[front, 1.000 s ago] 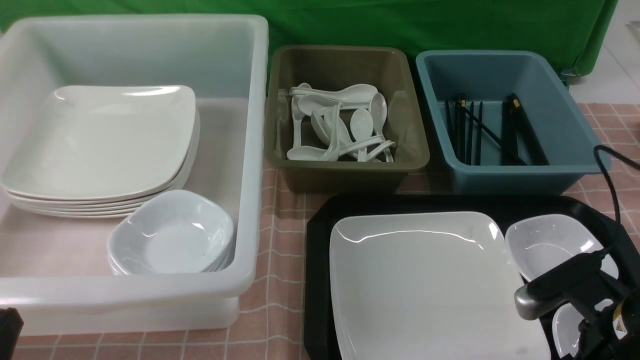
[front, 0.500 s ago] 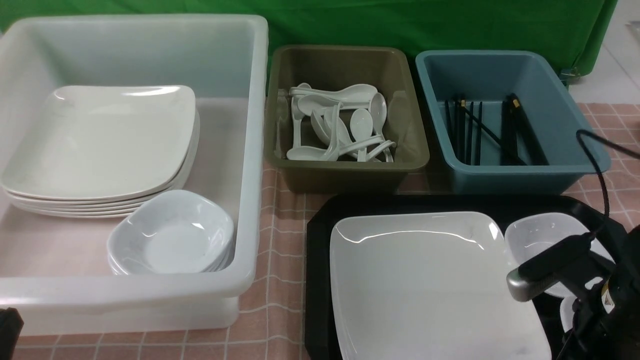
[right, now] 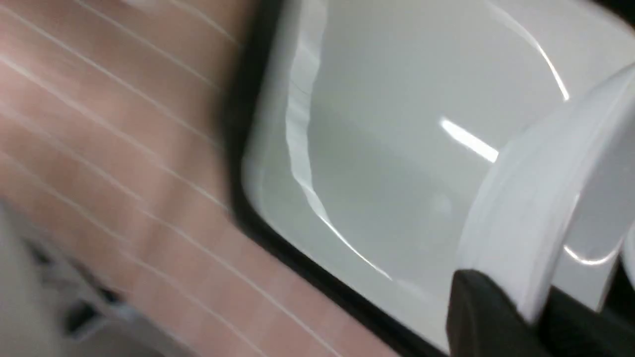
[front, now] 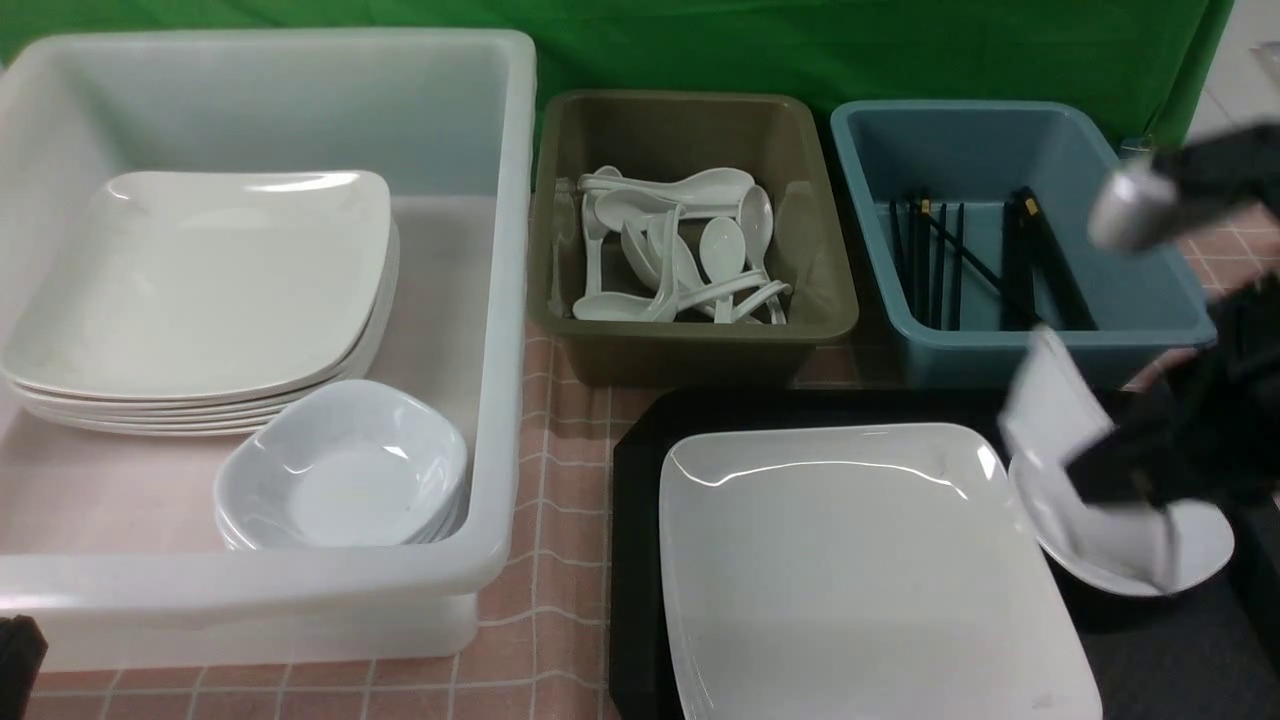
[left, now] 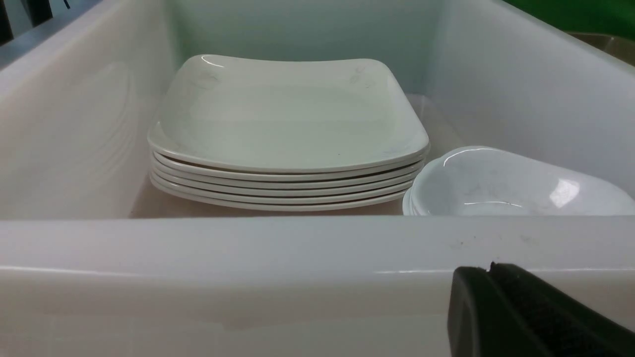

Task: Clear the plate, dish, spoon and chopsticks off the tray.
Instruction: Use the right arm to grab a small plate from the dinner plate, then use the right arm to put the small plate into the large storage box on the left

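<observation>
**Grip.** The right fingers (right: pixel 476 317) are clamping a white piece, judged to be a dish (front: pixel 1052 398). Blur is smearing both views of it, so that reading is carrying some doubt. The left fingers (left: pixel 521 317) are pressing together on nothing, sitting at the near left corner of the desk (front: pixel 560 560) against the white tub (front: pixel 300 590).

**Positions.** The held dish is hanging in the air over the right edge of the tray (front: pixel 640 500), clear of its surface. Its long axis is standing steeply, with the upper end leaning toward the far left. Another dish (front: pixel 1130 555) is sitting on the tray at that same edge, just beside the plate (front: pixel 860 560), which is filling the tray's middle. The chopsticks are not showing on the tray, and the right arm is covering part of its right side.

**Governing relation.** The olive tub (front: pixel 690 360), which is holding spoons, is lying beyond the tray's far edge, to the far left of the right fingers. The blue tub (front: pixel 1000 355) is lying straight ahead of them. The right arm is the nearer one and is already carrying the piece.
</observation>
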